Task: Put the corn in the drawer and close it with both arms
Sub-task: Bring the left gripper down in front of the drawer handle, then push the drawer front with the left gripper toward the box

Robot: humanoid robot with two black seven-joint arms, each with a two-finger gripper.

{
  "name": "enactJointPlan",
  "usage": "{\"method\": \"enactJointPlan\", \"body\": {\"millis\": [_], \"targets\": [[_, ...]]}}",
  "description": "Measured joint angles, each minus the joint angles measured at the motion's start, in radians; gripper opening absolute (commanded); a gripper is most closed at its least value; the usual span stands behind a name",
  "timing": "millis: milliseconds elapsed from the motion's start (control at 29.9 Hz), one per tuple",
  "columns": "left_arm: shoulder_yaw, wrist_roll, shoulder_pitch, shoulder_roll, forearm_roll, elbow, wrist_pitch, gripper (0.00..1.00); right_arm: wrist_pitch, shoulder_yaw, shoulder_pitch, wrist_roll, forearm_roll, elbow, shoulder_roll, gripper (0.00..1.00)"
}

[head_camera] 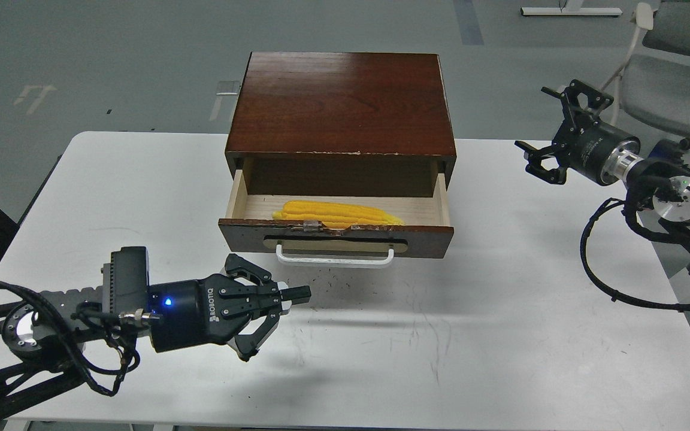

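Observation:
The yellow corn (pixel 336 214) lies lengthwise inside the open drawer (pixel 243 233), just behind its dark chipped front. The white bar handle (pixel 334 258) faces me. My left gripper (pixel 296 294) is well above the table, in front of and left of the drawer front. It points right, with its fingertips together and nothing between them. My right gripper (pixel 533 120) hangs above the table's far right, well right of the drawer. Its fingers are spread apart and empty.
The drawer belongs to a dark brown wooden cabinet (pixel 342 102) at the back middle of the white table (pixel 441 347). A grey chair (pixel 674 78) stands behind the right arm. Loose black cable (pixel 596 269) hangs from the right arm over the table's right edge.

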Motion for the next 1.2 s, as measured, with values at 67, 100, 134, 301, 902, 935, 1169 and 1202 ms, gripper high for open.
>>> {"method": "enactJointPlan", "body": {"millis": [67, 100, 134, 301, 902, 935, 1169, 1202], "targets": [[-0.002, 0.0, -0.006, -0.024, 0.0, 0.013, -0.019, 0.0, -0.001, 0.0, 0.0, 0.0, 0.0, -0.002, 0.003, 0.96], [-0.003, 0.0, -0.007, -0.033, 0.0, 0.016, -0.024, 0.0, -0.002, -0.001, 0.0, 0.0, 0.0, -0.003, 0.004, 0.96], [-0.004, 0.0, -0.008, -0.043, 0.0, 0.019, -0.028, 0.0, -0.002, -0.001, 0.0, 0.0, 0.0, -0.003, 0.004, 0.96], [-0.009, -0.001, -0.009, -0.092, 0.0, 0.047, -0.034, 0.0, -0.002, -0.002, 0.0, 0.0, 0.0, -0.003, 0.005, 0.96], [-0.018, -0.001, -0.011, -0.138, 0.0, 0.175, -0.06, 0.0, -0.031, -0.003, -0.01, 0.0, 0.0, -0.003, 0.008, 0.96], [-0.019, -0.001, -0.011, -0.14, 0.0, 0.18, -0.06, 0.0, -0.032, -0.003, -0.01, 0.0, 0.0, -0.003, 0.01, 0.96], [-0.057, -0.001, -0.002, -0.163, 0.0, 0.185, -0.059, 0.0, -0.035, -0.005, -0.012, 0.001, -0.001, -0.003, 0.013, 0.96], [-0.062, 0.0, 0.0, -0.165, 0.0, 0.185, -0.059, 0.0, -0.036, -0.005, -0.012, 0.001, -0.001, -0.003, 0.013, 0.96]]}}
